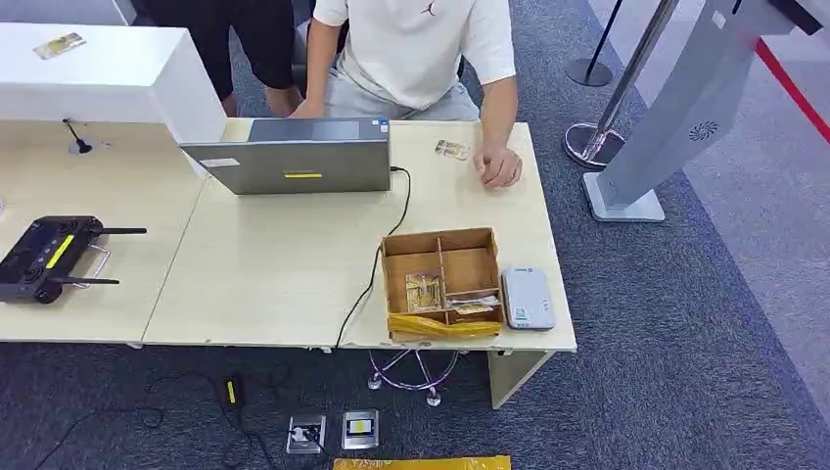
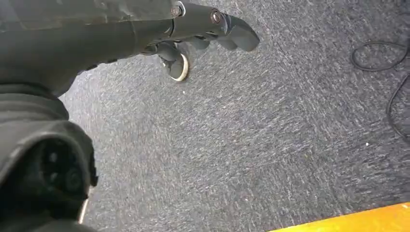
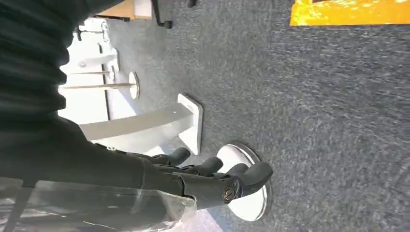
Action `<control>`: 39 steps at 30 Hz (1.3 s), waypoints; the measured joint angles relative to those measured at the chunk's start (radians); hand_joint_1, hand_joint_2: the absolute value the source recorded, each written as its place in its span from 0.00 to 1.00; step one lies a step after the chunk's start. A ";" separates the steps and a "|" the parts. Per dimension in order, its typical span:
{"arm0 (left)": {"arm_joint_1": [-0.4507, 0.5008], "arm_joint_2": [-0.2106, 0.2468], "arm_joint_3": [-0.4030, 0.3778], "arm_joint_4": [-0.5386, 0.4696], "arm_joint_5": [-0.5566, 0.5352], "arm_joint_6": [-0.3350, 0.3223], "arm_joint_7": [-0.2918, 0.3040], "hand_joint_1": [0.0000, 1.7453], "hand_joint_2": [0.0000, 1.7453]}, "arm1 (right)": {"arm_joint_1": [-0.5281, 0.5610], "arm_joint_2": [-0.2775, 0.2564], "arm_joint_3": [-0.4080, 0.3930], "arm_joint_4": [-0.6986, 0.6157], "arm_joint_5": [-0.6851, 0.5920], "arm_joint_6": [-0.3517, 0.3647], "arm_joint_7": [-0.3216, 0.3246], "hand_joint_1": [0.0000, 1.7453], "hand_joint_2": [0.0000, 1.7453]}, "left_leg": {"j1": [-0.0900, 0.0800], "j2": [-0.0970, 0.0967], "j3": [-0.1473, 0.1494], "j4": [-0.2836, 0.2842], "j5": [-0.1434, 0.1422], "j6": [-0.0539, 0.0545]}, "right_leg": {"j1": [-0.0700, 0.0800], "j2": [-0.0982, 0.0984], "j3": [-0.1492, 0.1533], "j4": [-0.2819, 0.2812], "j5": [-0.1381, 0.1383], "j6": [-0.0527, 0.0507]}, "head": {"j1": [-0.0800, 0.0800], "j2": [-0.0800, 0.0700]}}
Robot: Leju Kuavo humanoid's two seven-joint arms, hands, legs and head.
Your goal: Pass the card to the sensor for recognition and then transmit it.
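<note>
Carpet behind — left hand [image 2: 203, 36] partly cropped.

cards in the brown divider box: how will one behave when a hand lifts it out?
Card lies flat in the box: probably thin, stiff, light, hard to get fingers under. Its surface looks glossy, so it may slip. Divider walls likely crowd the fingers.

The person [image 1: 416, 59] behind the table is cut off above the shoulders by the head view's top edge. The cards [image 1: 424, 291] in the cardboard box [image 1: 440, 284] are too small to read. A yellow strip [image 1: 423, 462] is clipped by the bottom edge. The left hand [image 2: 203, 34] shows partly, its fingers bunched behind the thumb.
</note>
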 joint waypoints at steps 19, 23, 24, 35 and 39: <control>-0.019 -0.031 0.002 0.000 0.012 0.004 -0.005 0.00 0.00 | -0.031 0.003 0.001 0.000 0.015 -0.006 -0.004 0.00 1.00 | 0.000 0.000 0.000 0.000 0.000 0.000 | 0.000 0.000 0.000 0.000 0.000 0.000 | 0.000 0.000; -0.015 -0.032 0.002 0.000 0.022 0.005 -0.005 0.00 0.00 | -0.031 0.002 0.001 0.000 0.015 -0.006 -0.005 0.00 1.00 | 0.000 0.000 0.000 0.000 0.000 0.000 | 0.000 0.000 0.000 0.000 0.000 0.000 | 0.000 0.000; -0.012 -0.032 0.003 0.000 0.028 0.008 -0.005 0.00 0.00 | -0.031 0.002 0.001 0.000 0.015 -0.007 -0.012 0.00 1.00 | 0.000 0.000 0.000 0.000 0.000 0.000 | 0.000 0.000 0.000 0.000 0.000 0.000 | 0.000 0.000; -0.008 -0.048 0.005 0.000 0.016 0.010 -0.027 0.00 0.00 | -0.027 -0.003 0.001 0.000 0.013 -0.009 -0.030 0.00 1.00 | 0.000 0.000 0.000 0.000 0.000 0.000 | 0.000 0.000 0.000 0.000 0.000 0.000 | 0.000 0.000; -0.006 -0.051 0.005 0.000 0.016 0.010 -0.027 0.00 0.00 | -0.027 -0.004 0.001 0.000 0.013 -0.009 -0.031 0.00 1.00 | 0.000 0.000 0.000 0.000 0.000 0.000 | 0.000 0.000 0.000 0.000 0.000 0.000 | 0.000 0.000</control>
